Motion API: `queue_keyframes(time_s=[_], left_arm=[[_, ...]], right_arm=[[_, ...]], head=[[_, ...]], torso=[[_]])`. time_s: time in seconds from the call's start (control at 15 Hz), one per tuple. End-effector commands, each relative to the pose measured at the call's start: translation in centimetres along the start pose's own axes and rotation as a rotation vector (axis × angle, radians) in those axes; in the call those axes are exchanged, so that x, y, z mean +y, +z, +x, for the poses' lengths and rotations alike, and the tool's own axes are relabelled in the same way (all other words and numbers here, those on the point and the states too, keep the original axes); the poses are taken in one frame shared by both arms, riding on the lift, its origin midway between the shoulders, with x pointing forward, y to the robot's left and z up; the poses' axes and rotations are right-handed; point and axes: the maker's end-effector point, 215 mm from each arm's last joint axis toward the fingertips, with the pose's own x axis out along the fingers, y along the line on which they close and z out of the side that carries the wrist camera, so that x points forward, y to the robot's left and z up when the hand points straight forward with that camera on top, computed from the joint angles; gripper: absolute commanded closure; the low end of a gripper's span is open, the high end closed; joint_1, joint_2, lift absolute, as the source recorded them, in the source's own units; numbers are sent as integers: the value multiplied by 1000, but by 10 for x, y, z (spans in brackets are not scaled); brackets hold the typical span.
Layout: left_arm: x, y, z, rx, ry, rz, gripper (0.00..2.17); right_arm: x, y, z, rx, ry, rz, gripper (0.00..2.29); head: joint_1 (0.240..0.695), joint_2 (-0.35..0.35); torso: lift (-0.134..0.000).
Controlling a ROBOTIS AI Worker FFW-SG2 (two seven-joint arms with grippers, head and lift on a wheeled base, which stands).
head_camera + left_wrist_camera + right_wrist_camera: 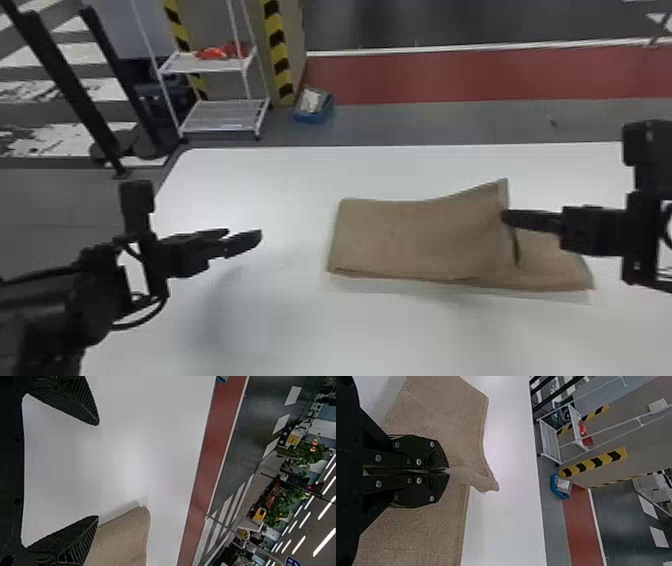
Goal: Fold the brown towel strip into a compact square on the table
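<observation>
past the far edge of the white desk (400, 167) i see grey floor (450, 120), then a red band (450, 75), a white line and darker floor (450, 22). over on my left stand black posts (71, 87), a white rack (225, 120) and yellow-and-black striped posts (278, 50), with a blue bin (313, 118) near one. my left wrist view catches green plants (283, 502) and bright light strips (325, 542).

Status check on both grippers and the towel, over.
Right gripper shut on brown towel, edge lifted. Left gripper open, empty, above table. Towel partly folded, not yet square. No obstruction seen.
</observation>
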Motion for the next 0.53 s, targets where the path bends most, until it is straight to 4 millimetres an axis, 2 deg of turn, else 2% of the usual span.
queue_keyframes(time_s=[0.0,0.13,0.2,0.33,0.4,0.47], left_arm=[[-2,-1,2,2,-5,-2,39],[2,1,3,1,-1,-4,39],[2,0,3,1,0,-6,39],[-1,-2,7,-2,-7,-4,39],[-3,-3,8,2,-12,-2,39],[-3,-4,9,3,-11,-2,39]], right_arm=[[-16,-18,5,12,-24,3,1085],[-20,-2,-21,-31,-14,79,1085],[-29,-2,-28,-37,-29,102,1085],[-51,-17,-14,-14,-50,116,1085],[-57,-14,-18,-27,-52,136,1085],[-52,-4,-25,-42,-25,171,1085]], head=[[695,108],[695,97],[695,91],[695,71],[695,63],[695,54]], torso=[[-124],[-124],[-124],[-124],[-124],[-124]])
